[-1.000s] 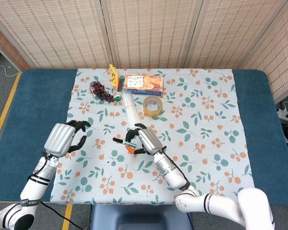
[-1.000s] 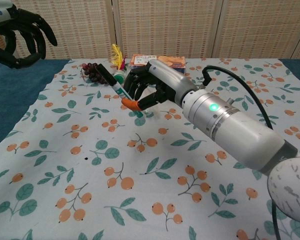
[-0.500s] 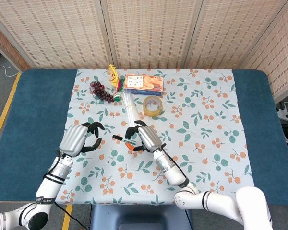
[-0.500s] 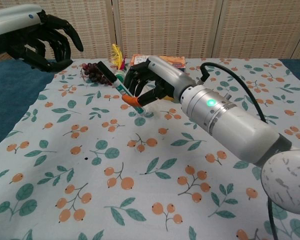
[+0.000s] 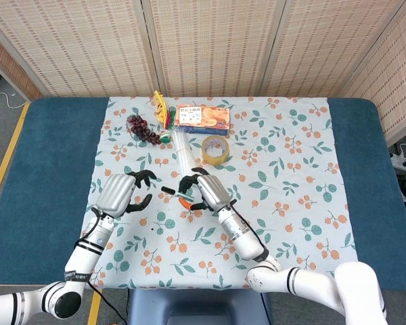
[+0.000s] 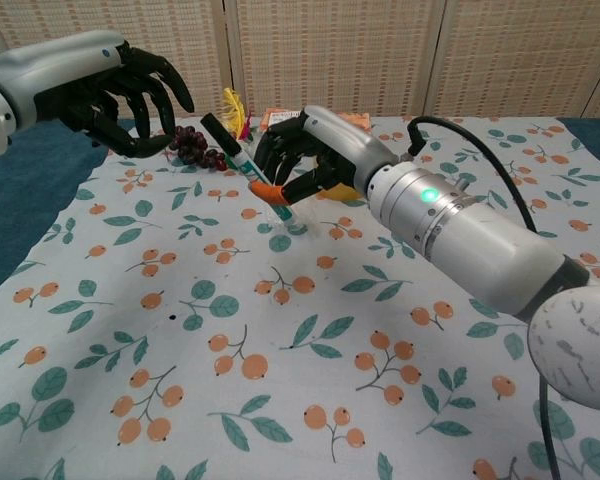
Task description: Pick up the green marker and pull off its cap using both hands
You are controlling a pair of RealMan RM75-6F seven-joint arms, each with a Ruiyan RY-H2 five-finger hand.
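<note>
Overhead, the right hand [image 5: 201, 191] clamps the marker [image 5: 178, 196] clear of the table [image 5: 54, 135], black cap [image 5: 166, 190] aimed at the left hand [image 5: 125, 193], whose fingers curl apart around nothing. A sideways tug could twist the marker from that hold. From the chest, the marker [image 6: 248, 172] tilts up, cap [image 6: 216, 128] just beside the left hand [image 6: 130, 95]; a mistimed close may knock it away. The right hand's [image 6: 300, 160] palm hides the grip, and whether the cap is loosened is unclear.

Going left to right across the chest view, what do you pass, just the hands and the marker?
Left hand → green marker, black cap end toward the left hand → right hand, which holds the marker.
</note>
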